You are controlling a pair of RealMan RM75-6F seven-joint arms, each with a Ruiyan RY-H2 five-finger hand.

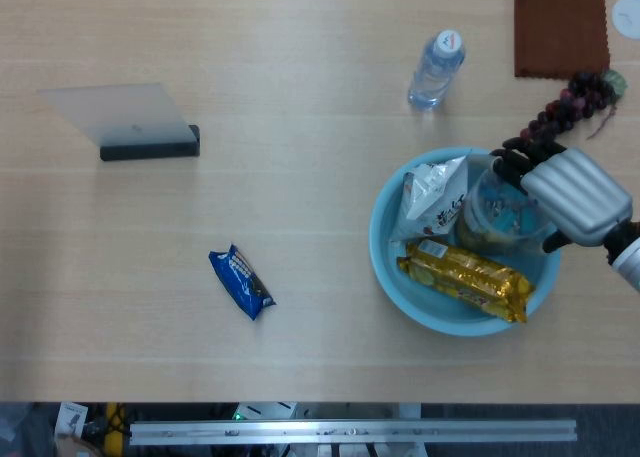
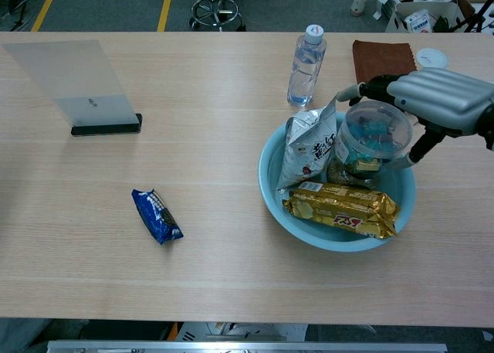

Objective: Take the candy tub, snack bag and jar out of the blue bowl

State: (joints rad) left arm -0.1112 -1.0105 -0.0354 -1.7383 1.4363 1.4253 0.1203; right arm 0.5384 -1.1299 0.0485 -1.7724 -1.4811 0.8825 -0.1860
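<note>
Table: blue bowl (image 2: 272, 184) w/ candy tub (image 2: 376, 140), gold pkt (image 2: 342, 208).

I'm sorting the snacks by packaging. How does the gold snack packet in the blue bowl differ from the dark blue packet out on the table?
The gold foil snack packet lies inside the light blue plastic bowl; the dark blue snack packet lies alone on the bare wooden table. The gold one looks longer and bulkier, and carries a white label at one end. Both are sealed oblong wrappers lying flat.
</note>
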